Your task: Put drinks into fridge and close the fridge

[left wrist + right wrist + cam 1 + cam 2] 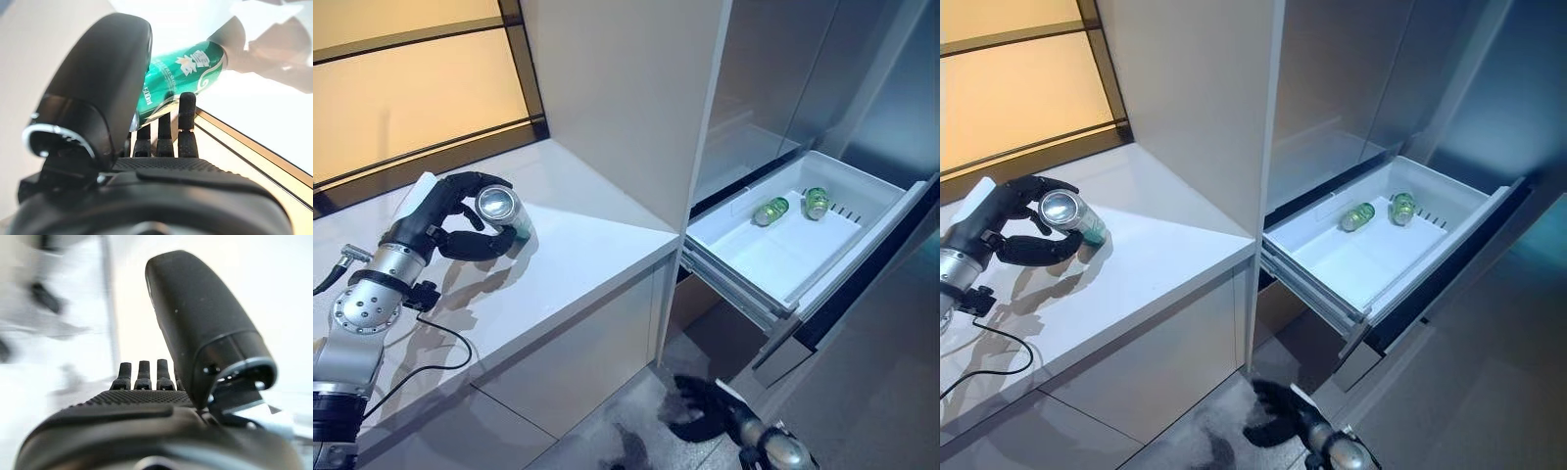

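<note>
My left hand [440,223] is over the white counter [558,274], with fingers and thumb curled round a green drink can [501,208] whose silver top faces the camera. In the left wrist view the green can [181,78] lies between thumb and fingers. The fridge drawer [744,250] stands pulled out at the right, and two green cans [771,211] [817,203] lie on their sides at its back. My right hand [710,411] hangs low above the floor below the drawer; its fingers [142,374] look relaxed and hold nothing.
A tall white cabinet panel [626,98] rises between the counter and the fridge. The grey fridge doors above the drawer are shut. A dark-framed window [411,88] runs behind the counter.
</note>
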{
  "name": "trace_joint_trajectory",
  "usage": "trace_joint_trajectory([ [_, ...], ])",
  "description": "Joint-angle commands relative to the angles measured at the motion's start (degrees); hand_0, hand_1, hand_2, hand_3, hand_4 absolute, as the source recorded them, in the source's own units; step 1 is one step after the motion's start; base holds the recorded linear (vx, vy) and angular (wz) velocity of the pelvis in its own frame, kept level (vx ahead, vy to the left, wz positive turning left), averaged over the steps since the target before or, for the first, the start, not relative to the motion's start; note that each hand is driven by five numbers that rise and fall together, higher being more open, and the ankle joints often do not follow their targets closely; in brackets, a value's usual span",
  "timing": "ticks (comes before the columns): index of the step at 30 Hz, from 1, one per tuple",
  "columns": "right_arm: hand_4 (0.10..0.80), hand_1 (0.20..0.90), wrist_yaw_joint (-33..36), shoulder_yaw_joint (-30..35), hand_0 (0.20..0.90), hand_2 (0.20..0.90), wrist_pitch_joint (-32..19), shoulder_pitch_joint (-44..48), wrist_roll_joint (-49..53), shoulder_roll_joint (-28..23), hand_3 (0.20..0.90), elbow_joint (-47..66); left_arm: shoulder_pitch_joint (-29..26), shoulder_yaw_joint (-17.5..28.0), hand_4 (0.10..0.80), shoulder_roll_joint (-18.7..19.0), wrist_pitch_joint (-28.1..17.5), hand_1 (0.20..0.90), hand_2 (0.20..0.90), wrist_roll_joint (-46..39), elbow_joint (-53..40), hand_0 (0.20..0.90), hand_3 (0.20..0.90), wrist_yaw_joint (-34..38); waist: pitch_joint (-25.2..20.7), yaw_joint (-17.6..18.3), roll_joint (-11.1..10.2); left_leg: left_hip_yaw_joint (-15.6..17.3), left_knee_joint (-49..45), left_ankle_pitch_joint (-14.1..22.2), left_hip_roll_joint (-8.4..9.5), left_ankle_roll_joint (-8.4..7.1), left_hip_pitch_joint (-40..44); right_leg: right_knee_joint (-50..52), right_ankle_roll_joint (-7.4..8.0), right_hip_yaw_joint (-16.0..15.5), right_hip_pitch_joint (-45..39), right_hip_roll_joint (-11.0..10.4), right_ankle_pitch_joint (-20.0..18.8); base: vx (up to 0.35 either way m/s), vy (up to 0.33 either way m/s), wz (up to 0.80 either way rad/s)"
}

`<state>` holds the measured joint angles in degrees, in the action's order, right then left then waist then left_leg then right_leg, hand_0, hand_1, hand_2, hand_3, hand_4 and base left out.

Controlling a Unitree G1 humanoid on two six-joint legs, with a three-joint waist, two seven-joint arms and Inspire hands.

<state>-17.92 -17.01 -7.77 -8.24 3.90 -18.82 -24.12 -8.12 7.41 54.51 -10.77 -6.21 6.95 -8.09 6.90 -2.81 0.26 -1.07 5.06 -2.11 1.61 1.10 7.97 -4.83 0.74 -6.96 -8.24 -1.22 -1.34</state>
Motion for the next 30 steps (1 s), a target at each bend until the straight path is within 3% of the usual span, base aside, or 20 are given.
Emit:
trace_joint_trajectory([
  [1,0.8,0.9,-5.0,1.2,0.9,0.9,-3.3,3.9,3.9,-4.9,0.9,12.3,-5.3,4.3,0.1,-0.2,-9.2,0.3,0.3,-6.4,-3.8,0.3,0.2,3.0,-1.4,2.4,1.6,2.4,-0.3,5.5,1.88,0.84,1.6,6.0,3.99,0.3,1.6,0.0,6.1,-0.023,-0.003,-0.13],
  [5,0.8,0.9,-10.5,4.5,0.9,0.9,-1.0,7.1,11.8,-8.4,0.9,22.8,-2.5,4.2,0.1,-2.3,-12.9,0.3,0.3,-6.4,-5.9,0.3,0.2,3.8,-1.6,2.5,1.7,2.5,-0.3,5.1,1.8,0.89,1.5,5.9,3.73,1.0,1.8,0.2,5.7,-0.03,0.001,-0.11],
  [9,0.8,0.9,-10.5,6.2,0.9,0.9,0.2,10.8,17.5,-10.1,0.9,29.2,-1.4,3.9,0.1,-3.7,-14.4,0.3,0.3,-6.6,-7.5,0.3,0.2,4.5,-1.9,2.1,1.8,2.4,-0.3,4.9,1.85,1.09,1.2,5.7,3.49,1.4,1.9,0.3,5.6,-0.008,0.001,0.0],
  [14,0.8,0.9,-9.7,8.3,0.9,0.9,-2.4,14.7,21.6,-11.7,0.9,35.9,-0.8,4.0,0.1,-4.5,-15.0,0.3,0.3,-6.9,-9.2,0.3,0.2,4.1,-2.4,1.6,1.9,2.2,-0.5,4.8,2.0,1.32,0.8,5.3,3.25,1.7,1.9,0.3,5.4,-0.014,0.0,-0.04],
  [23,0.8,0.9,-5.0,10.1,0.9,0.9,-6.2,22.2,22.5,-13.3,0.9,44.3,-4.1,3.8,0.1,-4.0,-13.9,0.3,0.3,-15.2,-13.2,0.3,0.2,-0.4,-3.4,1.0,1.8,2.2,-0.7,4.3,2.07,1.29,0.1,4.9,2.88,1.6,2.2,0.4,4.7,-0.018,-0.005,0.0],
  [30,0.8,0.9,1.4,9.2,0.9,0.9,-5.4,26.2,19.4,-13.5,0.9,45.0,-6.8,1.9,0.1,-5.3,-12.7,0.3,0.3,-18.8,-18.3,0.3,0.2,-2.4,-3.8,0.6,1.7,1.9,-0.8,4.4,2.12,1.22,0.2,4.9,2.64,1.5,2.1,0.5,4.7,-0.005,-0.003,0.0],
])
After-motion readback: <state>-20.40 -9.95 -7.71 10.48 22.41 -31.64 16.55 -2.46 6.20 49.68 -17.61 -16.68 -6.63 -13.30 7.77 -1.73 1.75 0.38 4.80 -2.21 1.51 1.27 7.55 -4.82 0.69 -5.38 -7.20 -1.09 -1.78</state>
